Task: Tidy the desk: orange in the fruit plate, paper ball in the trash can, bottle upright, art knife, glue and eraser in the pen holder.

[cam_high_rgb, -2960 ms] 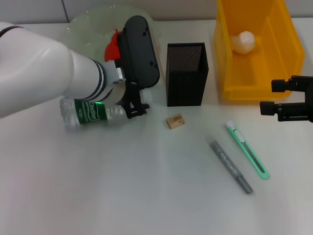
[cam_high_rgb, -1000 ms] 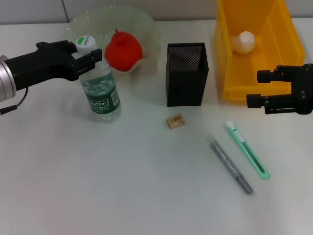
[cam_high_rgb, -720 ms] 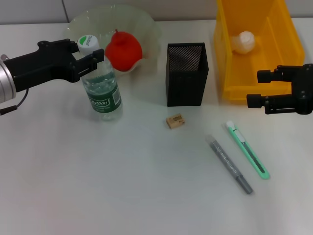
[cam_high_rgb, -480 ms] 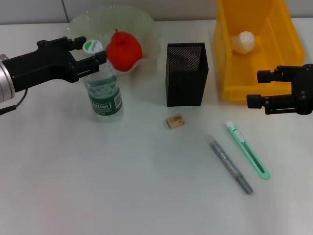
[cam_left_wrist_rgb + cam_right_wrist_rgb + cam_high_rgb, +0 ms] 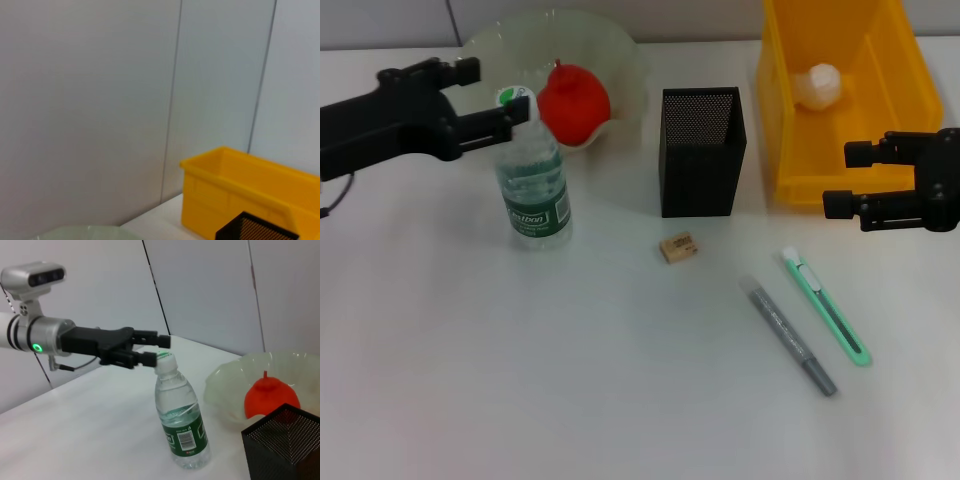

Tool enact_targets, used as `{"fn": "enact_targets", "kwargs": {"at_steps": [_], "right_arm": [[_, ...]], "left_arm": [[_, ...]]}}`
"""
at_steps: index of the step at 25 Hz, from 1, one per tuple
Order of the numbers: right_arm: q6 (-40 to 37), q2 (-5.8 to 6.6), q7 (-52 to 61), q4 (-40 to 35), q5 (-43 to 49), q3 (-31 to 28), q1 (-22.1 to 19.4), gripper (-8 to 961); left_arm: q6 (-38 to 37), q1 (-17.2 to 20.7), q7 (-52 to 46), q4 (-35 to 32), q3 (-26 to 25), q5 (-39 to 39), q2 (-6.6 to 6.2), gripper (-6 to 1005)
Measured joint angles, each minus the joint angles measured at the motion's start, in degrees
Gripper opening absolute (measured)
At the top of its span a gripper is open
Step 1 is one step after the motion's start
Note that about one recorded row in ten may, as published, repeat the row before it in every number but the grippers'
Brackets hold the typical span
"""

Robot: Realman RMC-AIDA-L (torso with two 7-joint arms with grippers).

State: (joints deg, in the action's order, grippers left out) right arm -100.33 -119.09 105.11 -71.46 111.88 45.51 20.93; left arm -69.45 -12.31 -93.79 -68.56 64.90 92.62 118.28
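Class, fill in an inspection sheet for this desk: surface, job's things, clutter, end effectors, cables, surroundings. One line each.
Surface: white desk.
Job's things: clear plastic bottle with green label upright; red-orange fruit in the translucent glass plate; white paper ball in the yellow plastic bin; tan eraser, grey glue pen and green art knife lying on the desk; black mesh pen holder looks empty.
Clutter: nothing seen.
End effectors: left end effector open, level with the bottle cap; right end effector open, beside the bin.
Cables: thin black cable under the left arm.
Surroundings: grey wall panels.
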Motion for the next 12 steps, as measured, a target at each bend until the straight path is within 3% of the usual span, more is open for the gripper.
{"fn": "enact_targets", "kwargs": {"at_steps": [4,5,7,8,9,12], "right_arm": [[-0.45,0.04,1.27,-0.6,0.37,0.02,0.62,831],[-0.51,0.08,3.22,-1.81,1.18,0.02,1.11,831],[-0.56,0.08,4.72,-2.74,2.16,0.07,1.45,831],[-0.67,0.09,9.5,-5.47,5.29,0.91,2.57,831],[-0.67,0.09,9.5,-5.47,5.29,0.91,2.57,831],[-0.81,0.14,18.12,-10.63,11.09,4.46,4.5,832]], "left_arm": [[-11.77,-0.09,2.41,0.61,-8.39,0.57,-0.54,802],[-16.91,0.09,4.75,1.74,-12.46,0.66,-0.81,802],[-20.51,0.28,6.72,2.94,-14.87,0.78,-1.07,802],[-25.85,0.44,9.88,5.61,-17.85,0.92,-1.96,802],[-25.85,0.44,9.88,5.61,-17.85,0.92,-1.96,802],[-33.77,0.43,14.6,12.48,-20.69,0.97,-4.65,802]]}}
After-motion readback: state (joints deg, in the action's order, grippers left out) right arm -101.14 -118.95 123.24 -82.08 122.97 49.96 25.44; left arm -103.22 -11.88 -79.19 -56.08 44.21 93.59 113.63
